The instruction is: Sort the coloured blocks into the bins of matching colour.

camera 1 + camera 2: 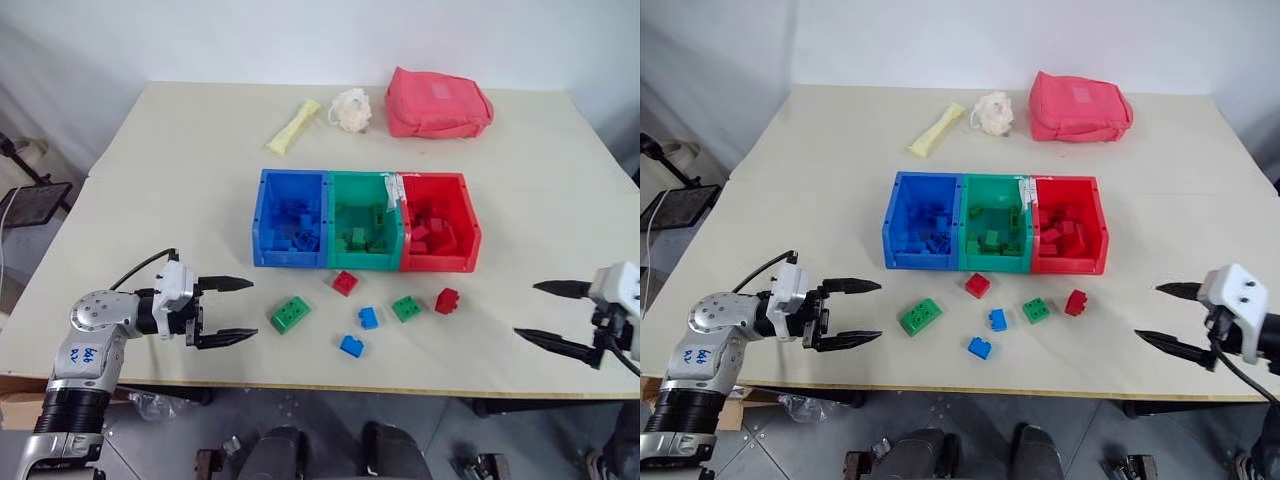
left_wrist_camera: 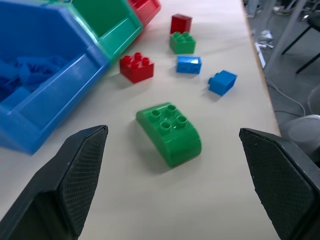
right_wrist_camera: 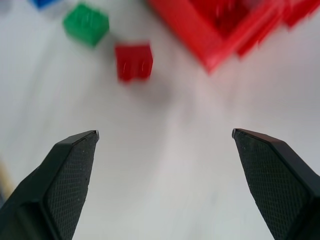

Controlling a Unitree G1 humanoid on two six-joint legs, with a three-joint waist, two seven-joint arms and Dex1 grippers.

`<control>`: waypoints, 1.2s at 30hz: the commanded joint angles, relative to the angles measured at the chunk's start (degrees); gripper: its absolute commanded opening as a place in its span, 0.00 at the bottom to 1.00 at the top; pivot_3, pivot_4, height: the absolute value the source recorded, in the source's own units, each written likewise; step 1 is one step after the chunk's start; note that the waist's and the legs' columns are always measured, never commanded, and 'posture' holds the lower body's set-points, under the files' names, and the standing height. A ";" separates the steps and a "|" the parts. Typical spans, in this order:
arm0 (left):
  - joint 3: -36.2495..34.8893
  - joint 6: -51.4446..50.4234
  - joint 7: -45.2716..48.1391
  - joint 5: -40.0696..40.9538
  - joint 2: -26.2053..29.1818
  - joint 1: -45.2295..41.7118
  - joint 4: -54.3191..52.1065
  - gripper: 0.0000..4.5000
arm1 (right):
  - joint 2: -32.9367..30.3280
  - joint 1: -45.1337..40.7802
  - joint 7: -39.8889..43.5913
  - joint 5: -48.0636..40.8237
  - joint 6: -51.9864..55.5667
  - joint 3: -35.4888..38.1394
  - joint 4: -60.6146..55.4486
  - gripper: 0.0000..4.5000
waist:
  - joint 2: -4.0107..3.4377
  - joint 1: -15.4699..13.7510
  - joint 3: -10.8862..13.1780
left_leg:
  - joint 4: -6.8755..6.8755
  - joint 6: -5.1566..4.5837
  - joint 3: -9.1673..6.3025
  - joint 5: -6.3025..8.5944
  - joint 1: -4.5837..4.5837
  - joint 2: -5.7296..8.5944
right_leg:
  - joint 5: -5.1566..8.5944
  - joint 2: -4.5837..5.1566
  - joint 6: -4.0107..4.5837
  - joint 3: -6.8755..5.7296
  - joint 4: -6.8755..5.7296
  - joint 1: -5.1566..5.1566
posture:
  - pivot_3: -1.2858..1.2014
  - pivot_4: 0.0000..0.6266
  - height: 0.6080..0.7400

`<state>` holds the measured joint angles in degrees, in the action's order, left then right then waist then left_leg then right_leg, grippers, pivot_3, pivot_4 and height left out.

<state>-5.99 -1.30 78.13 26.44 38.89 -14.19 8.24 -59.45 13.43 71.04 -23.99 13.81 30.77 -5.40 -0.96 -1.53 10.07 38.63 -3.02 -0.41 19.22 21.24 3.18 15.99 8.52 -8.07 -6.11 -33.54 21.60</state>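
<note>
where writing shows, left arm [image 1: 85, 355] bears blue handwritten marks, unreadable.

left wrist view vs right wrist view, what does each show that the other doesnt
Left wrist alone: the blue bin, green bin, a rounded green block, two blue blocks, a studs-up red block, and the open left gripper. Right wrist alone: the open right gripper. Both: the red bin, a small green block and a red block beside it.
</note>
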 commanded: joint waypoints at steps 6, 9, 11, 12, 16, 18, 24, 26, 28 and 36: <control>-1.87 -2.41 1.00 4.11 0.93 4.28 -6.48 1.00 | 0.29 -2.05 -2.08 -3.71 7.02 -3.31 -11.67 1.00 | -0.04 0.29 0.04 | 0.02 0.07 0.06 0.04 -0.05 -0.17 | 0.00 0.00 0.01 0.09 0.02 0.01 | 0.52 0.24 1.00; -2.96 -3.88 0.46 5.56 1.35 6.75 -10.08 1.00 | 1.05 -8.06 -3.73 -2.77 8.31 -9.69 -11.21 1.00 | -0.03 0.23 0.06 | 0.11 0.10 0.04 0.06 -0.03 -0.21 | 0.02 0.00 0.03 0.10 0.04 0.01 | 0.52 0.24 1.00; -3.62 -4.51 -0.01 6.31 1.30 8.21 -11.99 1.00 | 1.95 -11.58 -4.72 -1.41 8.32 -13.48 -9.11 1.00 | -0.06 0.23 0.09 | 0.10 0.11 0.03 0.09 -0.02 -0.21 | 0.02 0.01 0.05 0.10 0.06 0.01 | 0.52 0.24 1.00; -3.86 -4.80 -0.26 6.53 1.26 8.78 -12.82 1.00 | 2.07 -12.18 -4.87 -1.09 8.30 -14.17 -8.62 1.00 | -0.10 0.04 0.12 | 0.11 0.11 0.01 0.09 -0.01 -0.21 | 0.03 0.01 0.06 0.08 0.04 0.01 | 0.52 0.24 1.00; -4.84 -5.25 -1.43 7.50 0.71 11.31 -15.65 1.00 | 4.25 -17.61 -5.34 2.11 6.26 -20.67 -3.02 1.00 | -0.13 -0.03 0.15 | 0.25 0.07 -0.10 0.15 0.07 -0.19 | 0.04 0.01 0.07 0.03 0.02 -0.01 | 0.52 0.24 1.00; -4.98 -4.64 -1.71 7.42 0.27 11.97 -15.92 1.00 | 5.97 -20.46 -6.01 3.84 5.66 -23.64 0.22 1.00 | -0.11 0.21 0.18 | 0.29 0.07 -0.08 0.17 0.06 -0.19 | 0.04 -0.02 0.08 0.04 0.01 -0.02 | 0.52 0.24 1.00; -5.06 -2.46 -1.88 8.03 -2.41 12.06 -15.51 1.00 | 11.09 -25.65 -9.41 7.66 2.35 -27.42 8.25 1.00 | -0.18 0.21 0.22 | 0.33 0.07 -0.01 0.17 0.04 -0.20 | 0.05 -0.06 0.09 0.04 -0.07 0.00 | 0.52 0.24 1.00; -4.72 -2.31 -1.36 8.04 -2.54 12.13 -15.43 1.00 | 11.81 -25.89 -9.17 7.34 1.84 -27.36 8.48 0.87 | -0.19 0.21 0.22 | 0.34 0.08 -0.02 0.17 0.04 -0.20 | 0.05 -0.08 0.09 0.03 -0.10 0.00 | 0.52 0.24 1.00; -4.32 -1.61 -1.42 7.75 -3.06 11.51 -14.90 1.00 | 12.27 -25.88 -9.76 7.47 2.24 -27.56 7.97 0.74 | -0.19 0.21 0.22 | 0.35 0.08 -0.02 0.17 0.04 -0.20 | 0.05 -0.10 0.09 0.02 -0.11 0.00 | 0.52 0.24 1.00; -3.53 -0.81 -3.49 6.70 -4.70 9.14 -13.74 1.00 | 14.24 -23.39 -14.21 5.29 2.84 -23.77 1.67 0.33 | -0.20 0.18 0.23 | 0.35 0.08 -0.01 0.17 0.03 -0.20 | 0.05 -0.17 0.09 0.02 -0.14 0.01 | 0.52 0.24 1.00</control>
<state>-9.47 -2.98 75.45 33.25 34.51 -4.27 -5.47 -45.21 -9.89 58.11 -17.13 16.58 4.13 -0.21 -1.16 -1.35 10.30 38.98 -2.94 -0.42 19.39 21.28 2.98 16.04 8.32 -7.98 -6.10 -33.68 21.60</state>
